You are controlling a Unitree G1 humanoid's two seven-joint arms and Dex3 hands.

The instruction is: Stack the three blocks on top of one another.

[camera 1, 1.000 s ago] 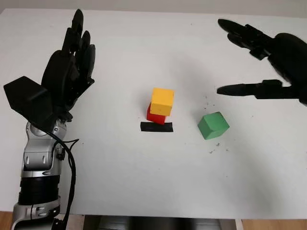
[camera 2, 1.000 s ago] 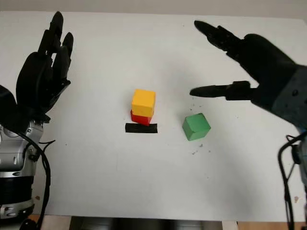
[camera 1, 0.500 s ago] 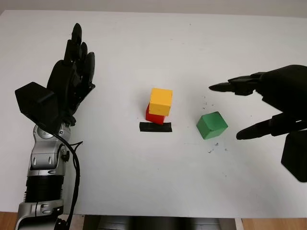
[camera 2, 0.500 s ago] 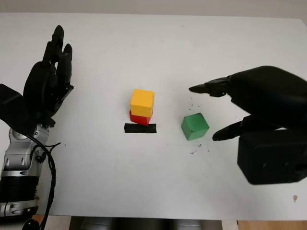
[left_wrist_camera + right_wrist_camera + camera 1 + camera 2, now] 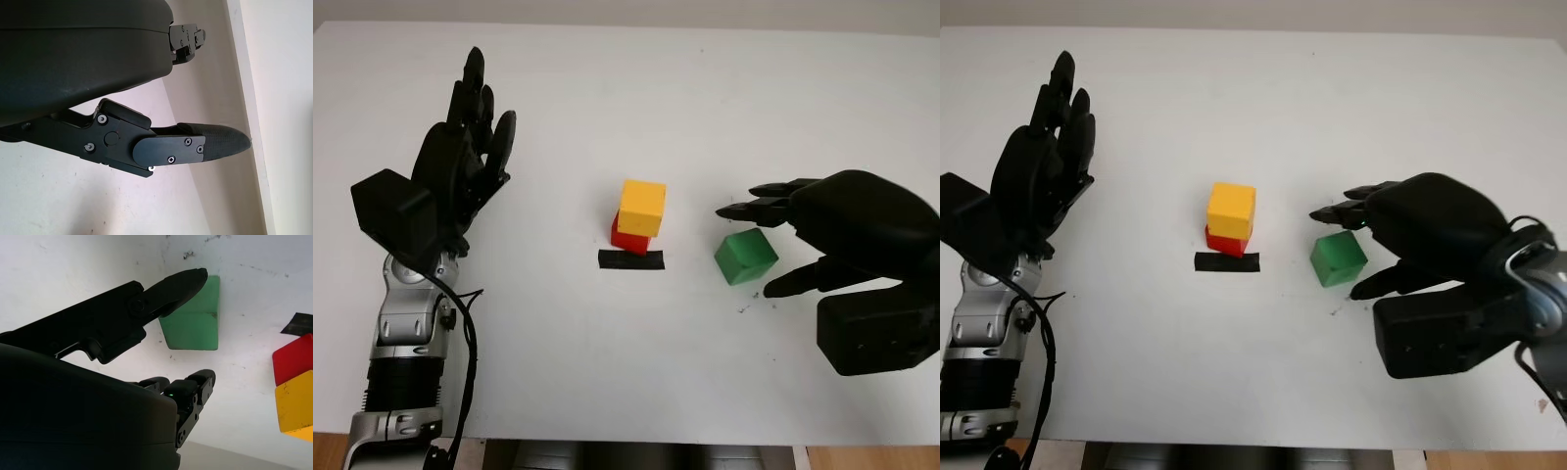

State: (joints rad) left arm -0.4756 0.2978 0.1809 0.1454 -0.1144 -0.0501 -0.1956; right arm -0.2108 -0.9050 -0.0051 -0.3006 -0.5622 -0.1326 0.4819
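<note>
A yellow block sits on a red block at the table's middle, just behind a black tape strip. The green block lies alone on the table to their right. My right hand is open and low around the green block, its fingers over the far side and its thumb by the near right side. In the right wrist view the thumb tip overlaps a corner of the green block; I cannot tell whether it touches. My left hand is open, raised at the far left.
The white table has small dark specks around the green block. Its near edge runs along the bottom of the eye views. In the right wrist view the red block and the yellow block are a short way beyond the green one.
My right hand has come down from the back right and closed in on the green block, now straddling it. The blocks have not moved. The left hand has barely shifted.
</note>
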